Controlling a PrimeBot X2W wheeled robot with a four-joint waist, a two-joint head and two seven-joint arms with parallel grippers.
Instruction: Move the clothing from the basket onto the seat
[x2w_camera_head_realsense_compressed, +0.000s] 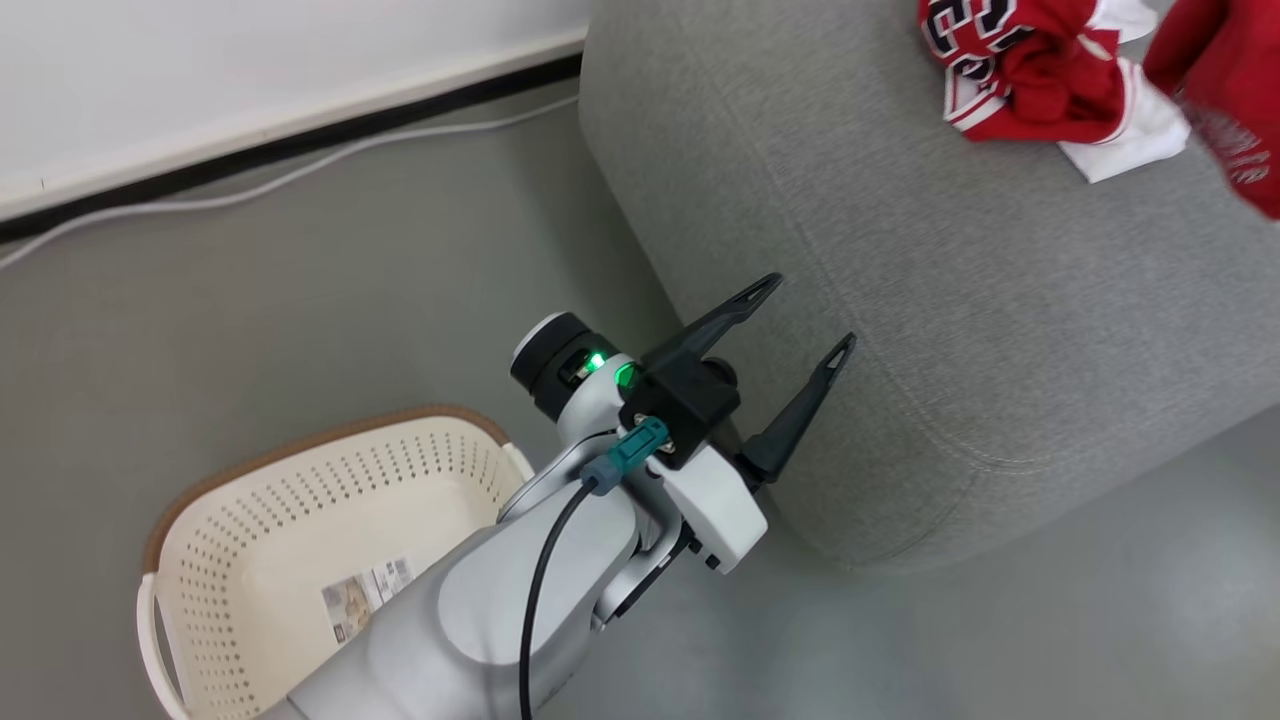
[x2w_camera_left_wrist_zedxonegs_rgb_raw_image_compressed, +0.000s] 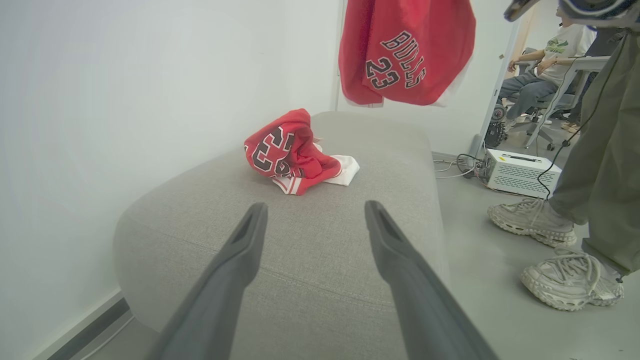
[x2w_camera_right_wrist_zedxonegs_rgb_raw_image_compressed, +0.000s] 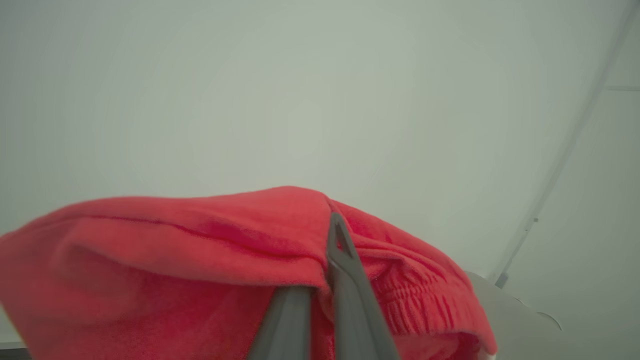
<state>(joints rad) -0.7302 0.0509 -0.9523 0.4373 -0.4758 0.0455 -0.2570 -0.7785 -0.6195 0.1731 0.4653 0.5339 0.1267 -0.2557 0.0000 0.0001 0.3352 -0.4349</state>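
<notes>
Grey floor (x2w_camera_head_realsense_compressed: 300, 300) at my 7 o'clock carries the basket (x2w_camera_head_realsense_compressed: 300, 480), which looks empty down to its label. My right gripper (x2w_camera_right_wrist_zedxonegs_rgb_raw_image_compressed: 320, 285) is clenched on a red jersey (x2w_camera_left_wrist_zedxonegs_rgb_raw_image_compressed: 405, 50) hanging over the sofa (x2w_camera_head_realsense_compressed: 950, 330); a crumpled jersey (x2w_camera_head_realsense_compressed: 1040, 80) lies at 1 o'clock. I'd lower until cloth slumps onto the cushion before letting go. My left gripper (x2w_camera_head_realsense_compressed: 809, 312) is spread, holding nothing, beside the sofa's corner.

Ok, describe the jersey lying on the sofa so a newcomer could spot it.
Find the big grey sofa by the white wall. On its top lies a crumpled red jersey with white cloth tucked against it. The other red jersey hangs spread in the air; this one sits bunched on the cushion.
</notes>
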